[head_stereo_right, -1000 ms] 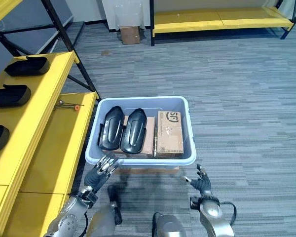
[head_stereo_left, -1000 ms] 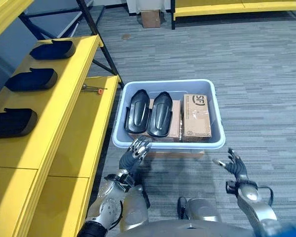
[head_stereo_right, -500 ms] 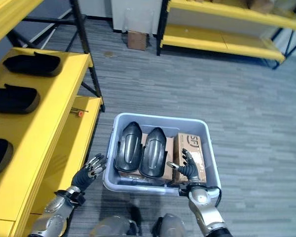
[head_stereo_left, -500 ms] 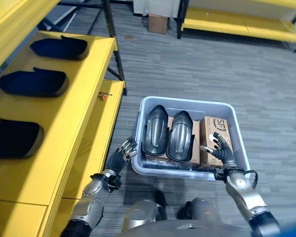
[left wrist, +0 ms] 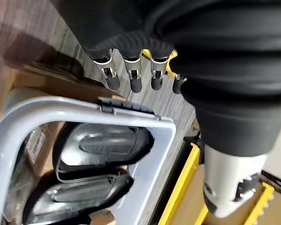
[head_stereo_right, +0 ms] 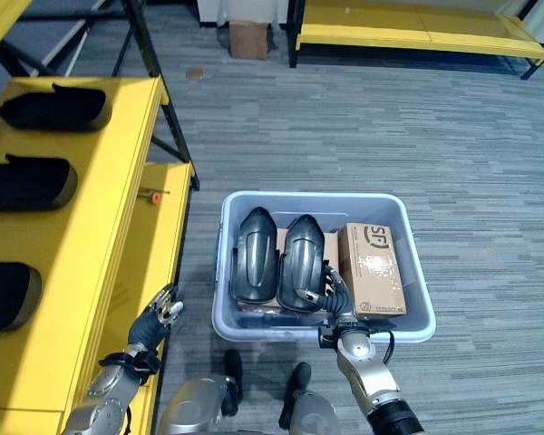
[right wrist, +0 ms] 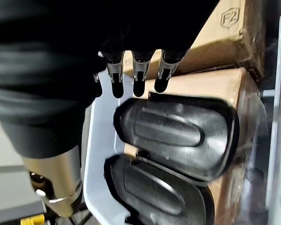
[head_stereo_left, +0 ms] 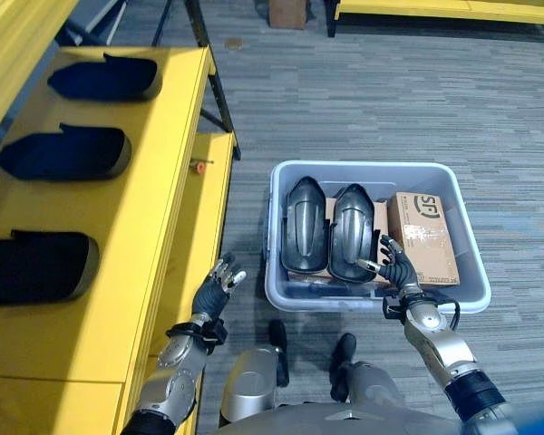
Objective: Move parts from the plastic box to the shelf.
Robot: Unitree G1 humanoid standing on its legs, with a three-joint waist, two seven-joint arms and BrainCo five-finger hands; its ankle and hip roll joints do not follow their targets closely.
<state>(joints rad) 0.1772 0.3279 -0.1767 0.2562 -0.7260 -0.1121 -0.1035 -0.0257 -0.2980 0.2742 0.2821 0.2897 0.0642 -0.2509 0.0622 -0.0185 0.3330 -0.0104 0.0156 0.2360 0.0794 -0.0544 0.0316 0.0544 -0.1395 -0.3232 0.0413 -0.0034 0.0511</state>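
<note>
A grey plastic box (head_stereo_left: pixel 376 304) stands on the carpet and holds two black moulded parts, one on the left (head_stereo_left: pixel 304 222) and one on the right (head_stereo_left: pixel 352 227), lying on cardboard cartons (head_stereo_left: pixel 423 236). My right hand (head_stereo_left: pixel 394 270) hovers open over the box's near rim, its fingers (right wrist: pixel 138 70) straight just short of the right part (right wrist: pixel 173 136). My left hand (head_stereo_left: pixel 214 288) is open and holds nothing, between the box and the yellow shelf (head_stereo_left: pixel 154 263). Three more black parts (head_stereo_left: pixel 63 152) lie in a row on the shelf's top.
A small orange-tipped tool (head_stereo_left: pixel 198 165) lies on the lower yellow shelf board. The shelf's dark steel brace (head_stereo_left: pixel 213 82) slants down to the floor behind the box. A cardboard carton (head_stereo_right: pixel 247 38) and another yellow rack (head_stereo_right: pixel 417 41) stand far back.
The view has shifted. My right hand came in from the open floor to the box's near rim by the right part. My left hand drew away from the rim toward the shelf.
</note>
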